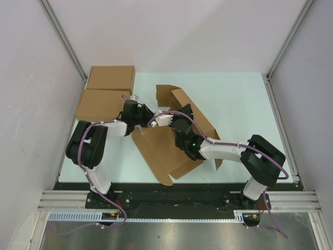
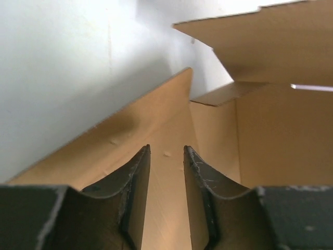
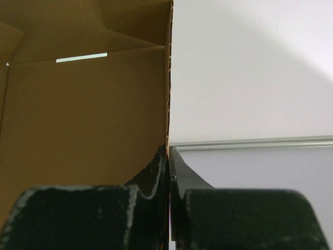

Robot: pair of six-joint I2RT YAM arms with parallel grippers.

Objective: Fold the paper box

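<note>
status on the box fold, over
Left tool open, jaws apart over a flap. Right tool shut on paper box wall edge. Box part-folded, walls up. Two made-up boxes far left, not blocking.

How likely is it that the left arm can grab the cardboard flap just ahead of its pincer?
Probably yes: the left pincer stands open, a flap of the paper box lies right ahead with nothing between, and the right pincer pins another wall.

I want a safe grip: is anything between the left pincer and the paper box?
Nothing visible. The open left pincer faces a paper box panel directly; only bare cardboard shows in its gap.
</note>
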